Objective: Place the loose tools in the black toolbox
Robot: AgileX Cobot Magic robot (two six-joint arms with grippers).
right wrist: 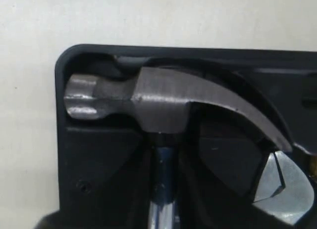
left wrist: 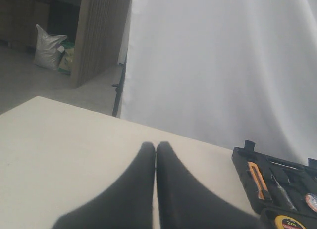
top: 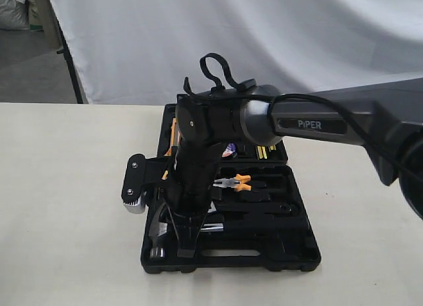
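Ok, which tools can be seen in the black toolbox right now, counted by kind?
Hammer: 1
Orange-handled pliers: 1
Orange utility knife: 1
Yellow tape measure: 1
Screwdrivers: at least 2
Adjustable wrench: 1
Total: at least 7 visible in the black toolbox; others may be hidden.

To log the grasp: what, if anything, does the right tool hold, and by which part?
The right tool seems to grip the hammer by its metal shaft, just below the head.

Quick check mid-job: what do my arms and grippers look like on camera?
The right arm is dark grey with a lighter grey rounded joint and white PiPER lettering. A black cable runs along it, and a black strap loop sits at the wrist. The left gripper has two smooth, tapered black fingers.
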